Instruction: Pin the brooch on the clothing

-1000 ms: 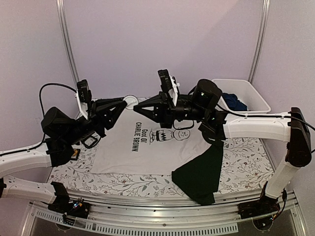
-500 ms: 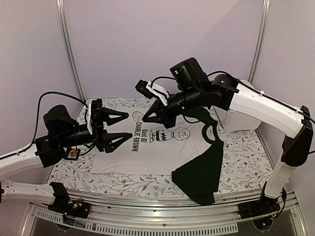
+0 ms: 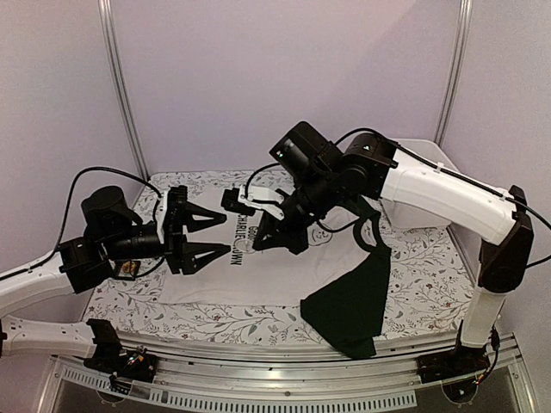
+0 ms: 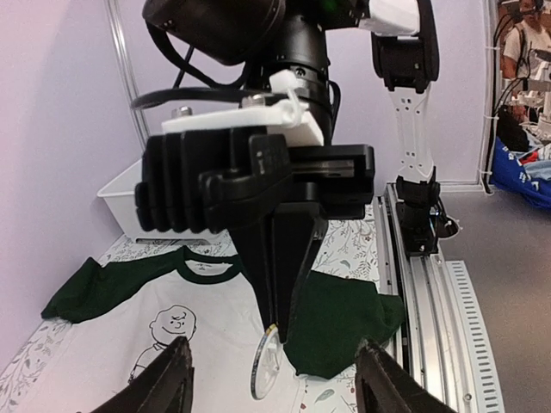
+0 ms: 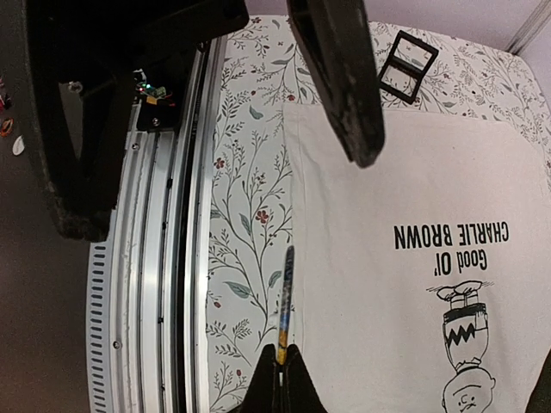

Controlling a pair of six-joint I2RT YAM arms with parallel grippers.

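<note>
The clothing (image 3: pixel 271 277), a white T-shirt with dark sleeves and a cartoon boy print, lies flat on the floral cloth. My right gripper (image 3: pixel 256 244) hangs over the shirt's left part, shut on the brooch (image 4: pixel 264 366), a thin round disc held by its rim. In the right wrist view the brooch (image 5: pixel 285 297) shows edge-on above the shirt's (image 5: pixel 413 292) hem edge. My left gripper (image 3: pixel 226 233) is open and faces the right one. Its fingers (image 4: pixel 168 379) stand just short of the brooch without touching it.
A white bin (image 4: pixel 120 200) stands at the back right. A small black square frame (image 5: pixel 406 64) lies on the floral cloth (image 3: pixel 422 284) beside the shirt. One dark sleeve (image 3: pixel 349 305) lies towards the front rail (image 3: pixel 301 379).
My left gripper went from shut to open and came down. The right gripper swung round and came down over the shirt, still shut on the brooch.
</note>
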